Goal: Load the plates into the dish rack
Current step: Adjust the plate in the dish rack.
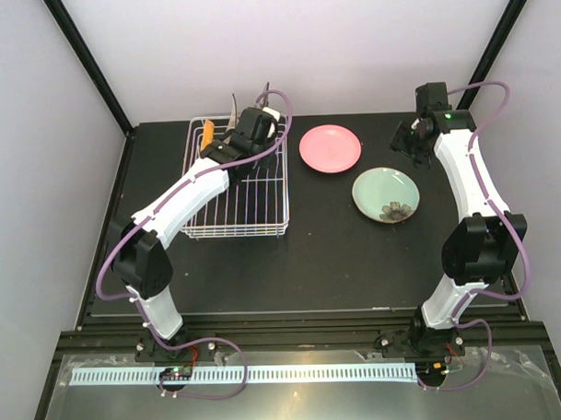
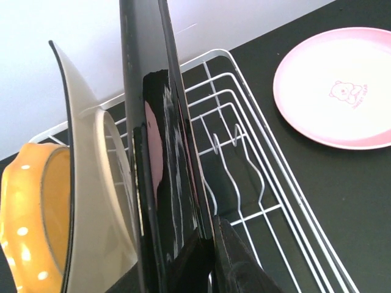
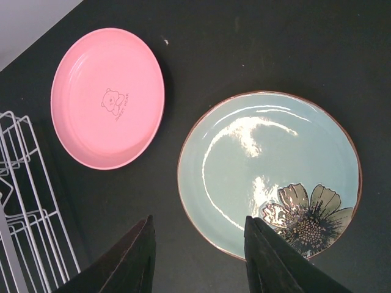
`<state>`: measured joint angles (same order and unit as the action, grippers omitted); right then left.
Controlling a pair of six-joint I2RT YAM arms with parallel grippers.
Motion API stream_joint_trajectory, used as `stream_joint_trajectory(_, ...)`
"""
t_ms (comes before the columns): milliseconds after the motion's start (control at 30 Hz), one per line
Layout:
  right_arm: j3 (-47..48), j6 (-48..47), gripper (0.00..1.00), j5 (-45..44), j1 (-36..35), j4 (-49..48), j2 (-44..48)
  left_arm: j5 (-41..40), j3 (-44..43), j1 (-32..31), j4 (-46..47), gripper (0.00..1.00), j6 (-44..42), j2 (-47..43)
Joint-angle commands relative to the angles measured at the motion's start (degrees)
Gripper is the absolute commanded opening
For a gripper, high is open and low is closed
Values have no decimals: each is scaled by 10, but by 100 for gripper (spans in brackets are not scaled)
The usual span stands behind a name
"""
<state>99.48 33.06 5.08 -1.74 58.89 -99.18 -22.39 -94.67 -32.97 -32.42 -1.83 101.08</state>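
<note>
The white wire dish rack [image 1: 235,234] sits on the left half of the dark table [image 1: 337,254], and the left gripper [image 1: 253,130] is reaching over its far end. Its jaws are pinching a plate [image 2: 162,152] that stands upright on its edge inside the rack; from the wrist view this plate is seen edge-on and looks dark and glossy, so I cannot tell its real colour. Just to the left of it a cream plate [image 2: 85,183] stands on edge too, and beyond that a small orange plate [image 2: 27,207] with pale dots, at the far left corner of the rack. Two plates lie flat on the table to the right of the rack: a round pink plate [image 1: 330,148] with a little bear printed on it, and nearer to me a pale green plate [image 1: 386,194] with a dark flower. The right gripper [image 3: 198,221] hangs above these two, jaws spread, holding nothing.
</note>
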Motion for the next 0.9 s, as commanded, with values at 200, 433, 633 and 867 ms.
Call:
stream_joint_trajectory(200,-2,-10,42,6,5,-7,21,-72,-28,-1,121,2,-34,-56)
stream_joint_trajectory(433,-1,-13,42,6,5,-6,21,-87,-20,-1,141,2,-50,-56)
stream_joint_trajectory(633,-4,-13,42,4,6,-5,21,-87,-6,8,141,1,-43,-55)
stream_joint_trajectory(867,-8,-13,42,1,6,-6,22,-61,26,30,146,2,-19,-63)
